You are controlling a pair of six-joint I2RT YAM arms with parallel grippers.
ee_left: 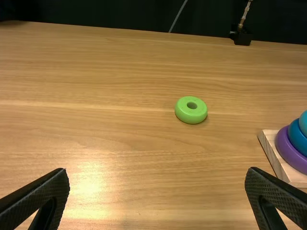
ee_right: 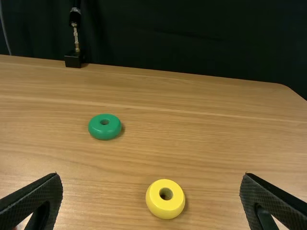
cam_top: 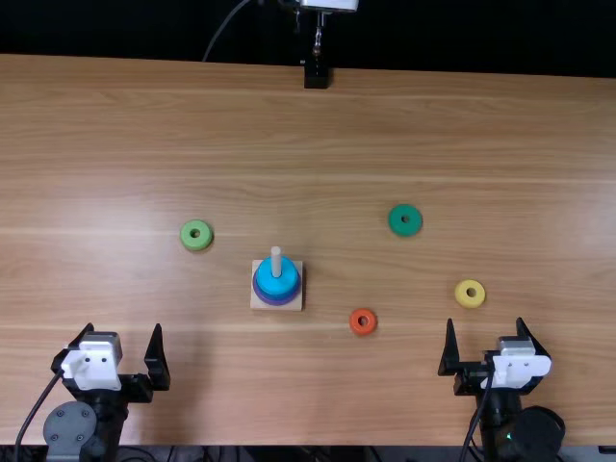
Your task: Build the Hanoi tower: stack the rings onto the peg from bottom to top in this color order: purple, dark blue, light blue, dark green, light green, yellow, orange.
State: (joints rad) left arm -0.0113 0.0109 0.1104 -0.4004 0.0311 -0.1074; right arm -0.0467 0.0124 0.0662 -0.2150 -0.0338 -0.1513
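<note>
"Top view first: how much of the tower all done?"

"Three rings on, by the look of it. At the bottom, the purple ring [ee_left: 288,151]. Next up, the dark blue ring [ee_left: 297,137]. Above that, the light blue ring [cam_top: 274,286]. All around the peg [cam_top: 276,258], on the wood base [cam_top: 257,304], and in the right order."

"And how many to go?"

"Four, all flat on the tabletop [cam_top: 318,135]. Behind the base and off to the right, the dark green ring [cam_top: 405,220]. Behind it and off to the left, the light green ring [cam_top: 196,235]. Way over to the right, near the right claw [cam_top: 485,322], the yellow ring [cam_top: 470,294]. Between base and yellow, a bit closer to the front, the orange ring [cam_top: 363,321]."

"Anything in that claw?"

"Nope, just fingers wide apart and nothing in between. Same with the left claw [cam_top: 123,329]: wide apart, empty."

"More than half done, then?"

"Not quite. Just three out of seven. Probably dark green next, then light green, then yellow, with orange last, right at the top."

"Any need to fix the first three?"

"Likely none. Just more stacking, one ring at a time."
</note>
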